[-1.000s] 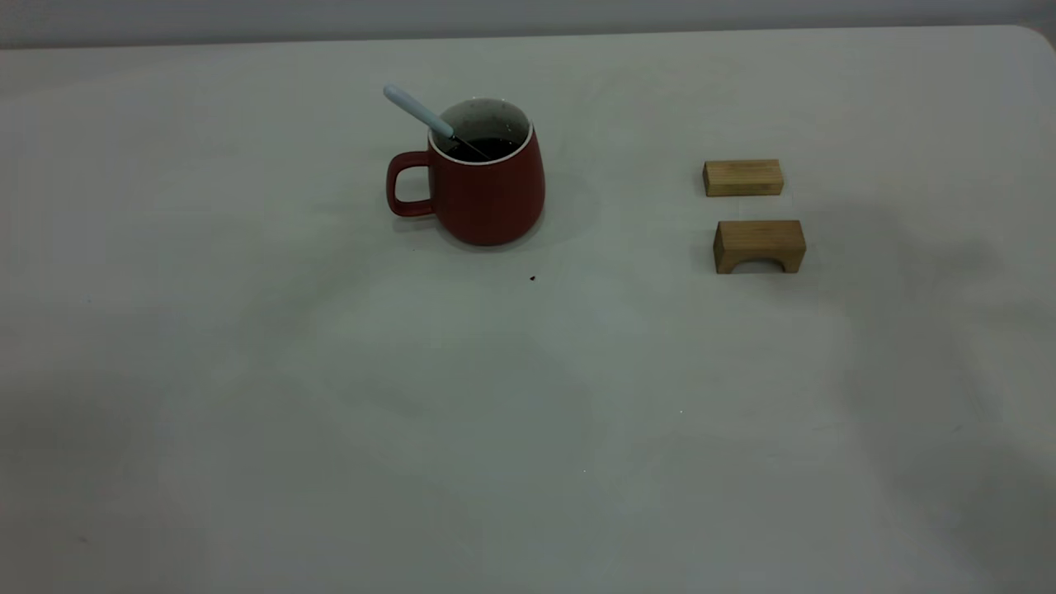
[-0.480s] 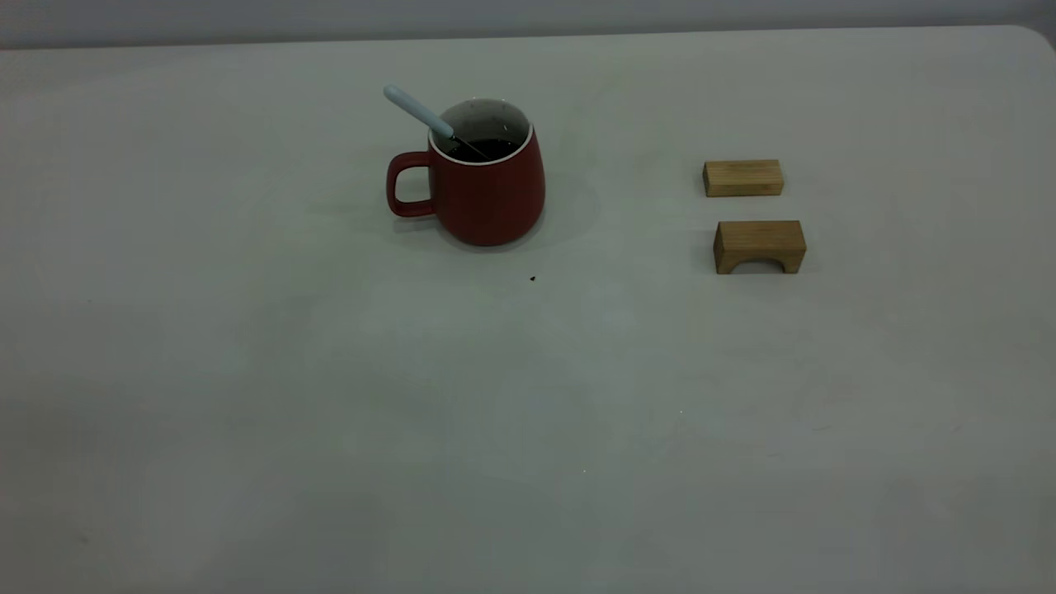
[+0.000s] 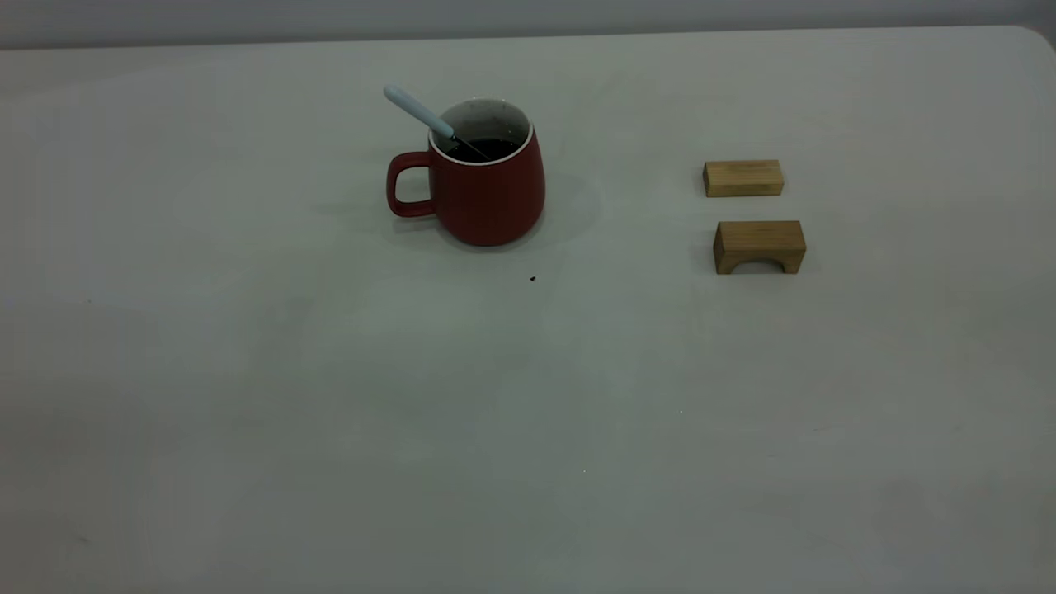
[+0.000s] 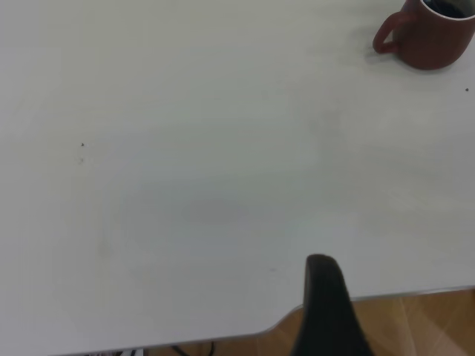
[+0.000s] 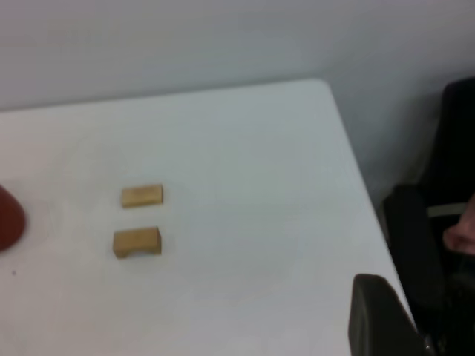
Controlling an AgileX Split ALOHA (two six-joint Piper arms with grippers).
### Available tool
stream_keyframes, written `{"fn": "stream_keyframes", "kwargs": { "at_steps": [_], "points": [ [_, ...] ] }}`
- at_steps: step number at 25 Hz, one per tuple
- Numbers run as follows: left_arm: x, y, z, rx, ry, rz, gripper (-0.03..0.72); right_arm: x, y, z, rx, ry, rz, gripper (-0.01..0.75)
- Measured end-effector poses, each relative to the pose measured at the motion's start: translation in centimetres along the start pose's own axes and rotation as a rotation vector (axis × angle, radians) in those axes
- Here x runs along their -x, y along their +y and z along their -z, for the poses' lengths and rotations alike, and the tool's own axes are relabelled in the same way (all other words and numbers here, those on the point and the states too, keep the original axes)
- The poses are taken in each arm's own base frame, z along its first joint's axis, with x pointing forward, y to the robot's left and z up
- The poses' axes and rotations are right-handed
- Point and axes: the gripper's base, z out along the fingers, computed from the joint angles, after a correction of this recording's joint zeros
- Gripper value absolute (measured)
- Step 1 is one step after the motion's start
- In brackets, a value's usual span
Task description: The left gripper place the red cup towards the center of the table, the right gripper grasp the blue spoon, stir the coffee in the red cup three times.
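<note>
The red cup stands on the table left of centre towards the far side, its handle pointing left. Dark coffee fills it. The blue spoon leans in the cup, its pale handle sticking out up and to the left over the rim. Neither gripper appears in the exterior view. In the left wrist view my left gripper hangs at the table's near edge, far from the red cup. My right gripper is beyond the table's right edge, and only a sliver of the red cup shows there.
Two small wooden blocks lie to the right of the cup: a flat one and an arched one just in front of it. A tiny dark speck marks the table before the cup. Dark furniture stands past the right edge.
The dark shadow that lay over the right side of the table has drawn away. Cup, spoon and blocks have not moved.
</note>
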Motion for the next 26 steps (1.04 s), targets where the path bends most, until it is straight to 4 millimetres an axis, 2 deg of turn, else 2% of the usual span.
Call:
{"fn": "stream_keyframes", "kwargs": {
  "at_steps": [4, 9, 26],
  "points": [
    [0.0, 0.0, 0.0, 0.0, 0.0, 0.0, 0.554, -4.1, 0.1, -1.8, -0.013, -0.01, -0.022, 0.238],
    [0.0, 0.0, 0.0, 0.0, 0.0, 0.0, 0.554, -6.5, 0.5, -3.6, -0.013, 0.116, -0.062, 0.238],
    [0.0, 0.0, 0.0, 0.0, 0.0, 0.0, 0.554, -6.6, 0.3, -3.8, -0.033, 0.124, -0.026, 0.238]
  ]
}}
